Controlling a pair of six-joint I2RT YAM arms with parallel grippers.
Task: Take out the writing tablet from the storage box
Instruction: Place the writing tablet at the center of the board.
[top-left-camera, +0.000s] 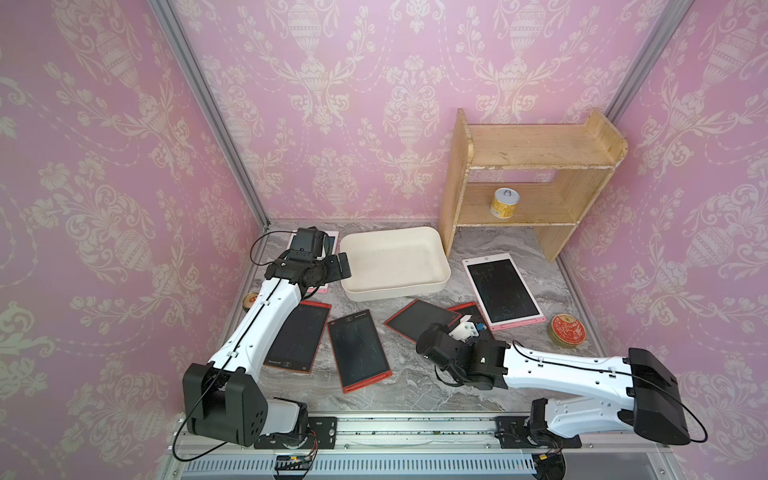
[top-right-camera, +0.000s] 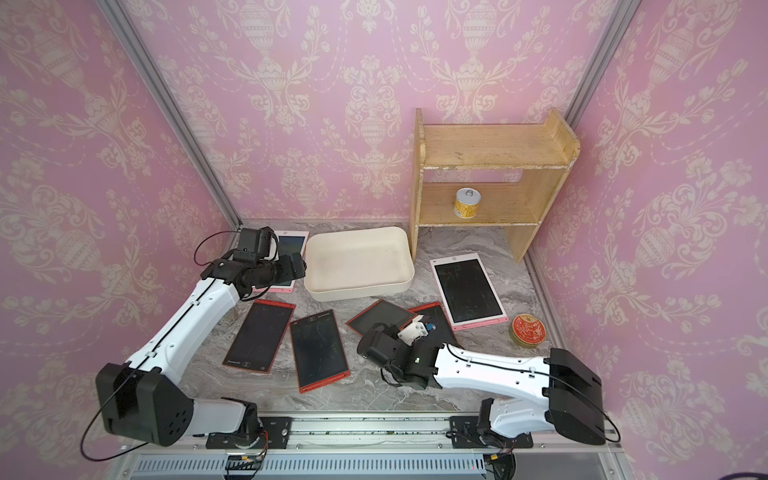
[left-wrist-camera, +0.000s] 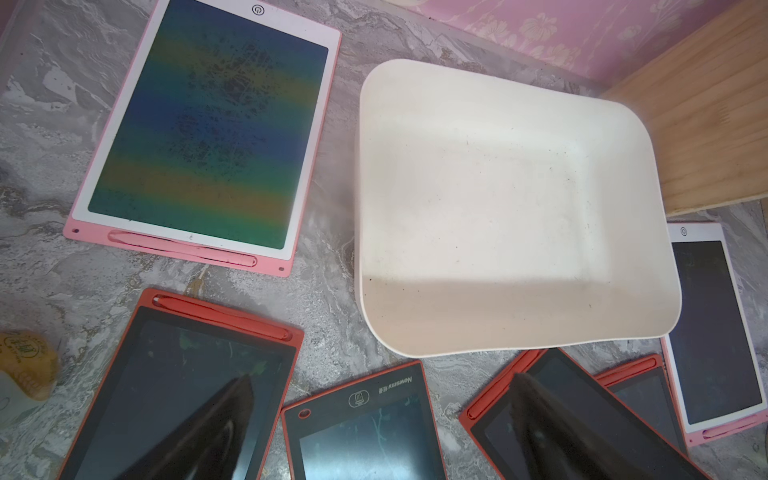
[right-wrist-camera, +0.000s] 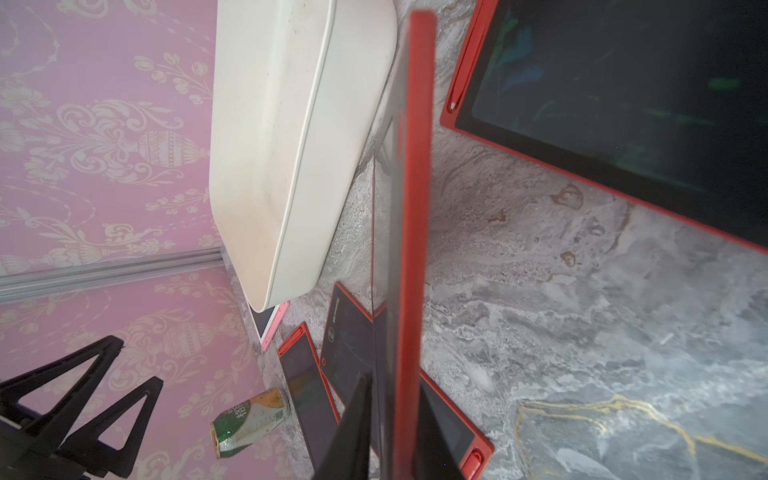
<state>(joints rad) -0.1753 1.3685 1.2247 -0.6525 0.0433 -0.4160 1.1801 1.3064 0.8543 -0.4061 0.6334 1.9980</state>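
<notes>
The off-white storage box (top-left-camera: 395, 286) (top-right-camera: 357, 291) stands at the back middle of the marble table, and nothing lies in it (left-wrist-camera: 498, 208). In front of it, my right gripper (top-left-camera: 452, 325) (right-wrist-camera: 395, 382) is shut on one end of a red-framed writing tablet (top-left-camera: 415, 318) (right-wrist-camera: 415, 166). That tablet is tilted, its far end down near the box wall (right-wrist-camera: 291, 124). My left gripper (top-left-camera: 343, 266) (left-wrist-camera: 382, 378) hangs open and holds nothing, left of the box and above a pink tablet (left-wrist-camera: 199, 124).
Several more tablets lie flat: two red (top-left-camera: 297, 336) (top-left-camera: 359, 351), one red (top-left-camera: 469, 311) under the held one, one pink (top-left-camera: 500, 291). A wooden shelf (top-left-camera: 532, 166) holding a yellow can (top-left-camera: 505, 202) stands back right. A round red tin (top-left-camera: 567, 328) sits right, a small tin (top-left-camera: 250, 300) left.
</notes>
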